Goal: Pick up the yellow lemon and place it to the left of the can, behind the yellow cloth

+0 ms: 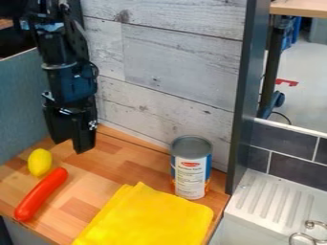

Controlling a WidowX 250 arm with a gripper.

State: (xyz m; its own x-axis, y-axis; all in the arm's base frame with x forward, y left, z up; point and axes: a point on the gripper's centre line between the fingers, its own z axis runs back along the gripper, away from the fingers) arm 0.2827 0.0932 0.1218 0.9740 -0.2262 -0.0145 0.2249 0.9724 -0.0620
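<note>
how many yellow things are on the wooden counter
2: the lemon, at the picture's left just behind the red sausage, and the folded cloth, below and left of the can.

**Gripper [69, 147] Hangs Above Wooden Counter [121, 167]**

Fingers parted, it hangs empty near a lemon [39, 162], a red sausage [41, 194] lying just beside the fruit. A can [191, 167] stands upright by a yellow cloth [150, 217], near a plank wall [172, 67]; at right, a white drainboard [271, 201].

The bottom edge crops the yellow cloth [150, 220]; small print on the can [191, 165] is illegible
</note>
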